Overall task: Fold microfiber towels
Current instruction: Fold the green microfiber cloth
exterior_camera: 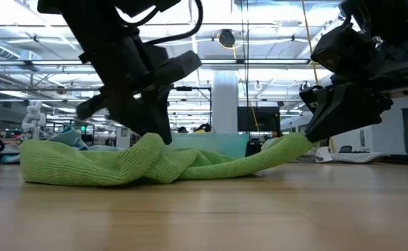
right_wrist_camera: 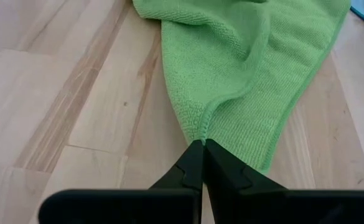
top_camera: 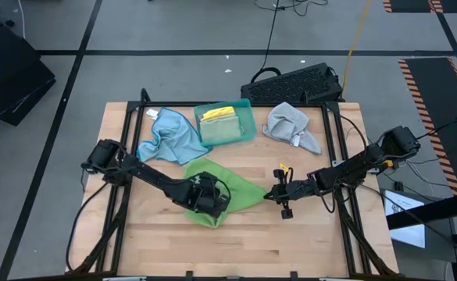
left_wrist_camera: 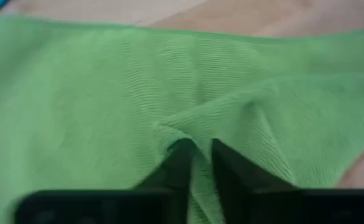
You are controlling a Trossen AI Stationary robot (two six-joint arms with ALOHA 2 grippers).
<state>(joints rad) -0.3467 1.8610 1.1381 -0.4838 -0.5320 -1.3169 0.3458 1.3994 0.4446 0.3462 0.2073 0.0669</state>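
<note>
A green microfiber towel (top_camera: 232, 191) lies crumpled on the middle of the wooden table (top_camera: 306, 242). My left gripper (left_wrist_camera: 200, 163) sits over its left part, closing on a raised ridge of cloth. My right gripper (right_wrist_camera: 203, 148) is at the towel's right corner, shut on it. In the low view the left gripper (exterior_camera: 151, 136) comes down onto a hump of cloth, and the right gripper (exterior_camera: 314, 136) holds the corner a little above the wood. A light blue towel (top_camera: 166, 136) and a grey towel (top_camera: 290, 125) lie bunched at the back. My left gripper is closing on a pushed-up ridge of the green towel (left_wrist_camera: 197, 140), its two fingers still a little apart, slanting down from above. The cloth around the ridge lies on the table in wrinkles. How many layers it has, I cannot tell. My right gripper pinches the towel's pointed right corner (right_wrist_camera: 205, 127) between its two fingertips, slanting down from the table's right side. The corner (exterior_camera: 294, 145) is raised off the wood, and the cloth slopes down from it to the rest of the towel on the table.
A teal tray (top_camera: 246, 109) at the back centre holds a yellow cloth (top_camera: 219, 115) and a green one (top_camera: 226, 131). A black keyboard-like object (top_camera: 294, 82) lies beyond the table's far edge. Bare wood stretches along the near side.
</note>
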